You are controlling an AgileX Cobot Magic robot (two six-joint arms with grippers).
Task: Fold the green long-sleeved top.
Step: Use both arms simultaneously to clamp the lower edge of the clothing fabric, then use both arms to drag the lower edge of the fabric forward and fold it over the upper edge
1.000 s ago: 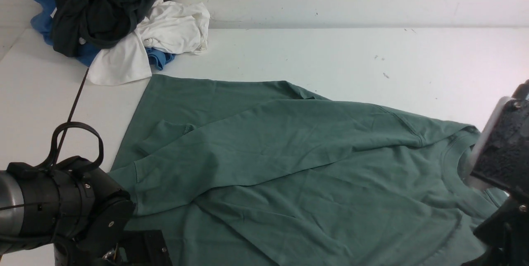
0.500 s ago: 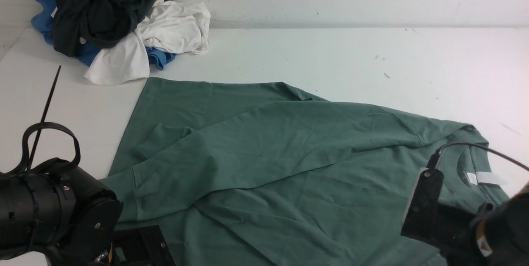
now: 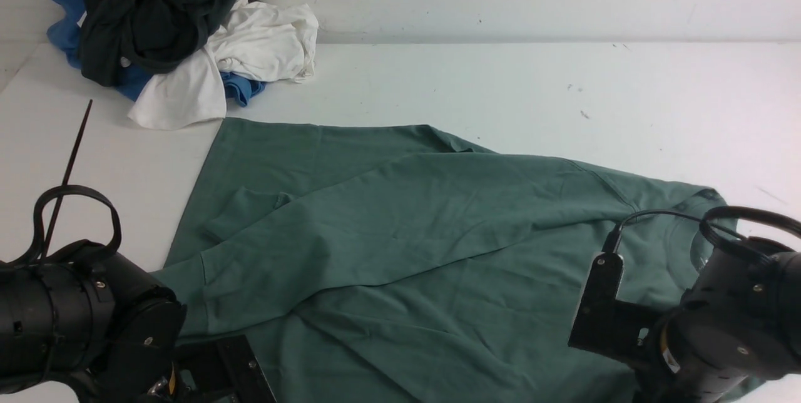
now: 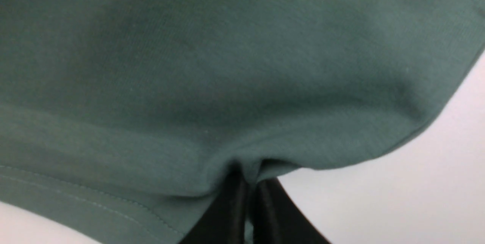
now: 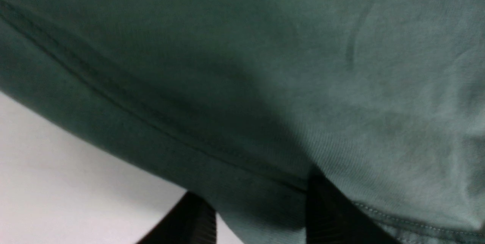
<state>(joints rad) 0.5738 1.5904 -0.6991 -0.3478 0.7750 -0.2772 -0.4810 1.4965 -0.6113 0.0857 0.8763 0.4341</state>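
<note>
The green long-sleeved top (image 3: 425, 234) lies spread on the white table (image 3: 500, 77), one sleeve folded across its body and its neck at the right. My left arm (image 3: 81, 321) is low at the near left. In the left wrist view my left gripper (image 4: 248, 177) is shut on a pinch of the top's hem (image 4: 212, 149). My right arm (image 3: 719, 328) hangs over the neck end and hides most of the collar. In the right wrist view my right gripper (image 5: 254, 191) stands open, its two fingers astride the top's seamed edge (image 5: 242, 168).
A pile of other clothes sits at the back left by the wall: a dark garment (image 3: 150, 9), a white one (image 3: 250, 46) and a blue one (image 3: 62, 21). Bare white table stretches behind the top and to its right.
My right arm has swung down and leftward from the right edge onto the neck end, now hiding the white label. My left arm shifted slightly and tugged the hem, then held still.
</note>
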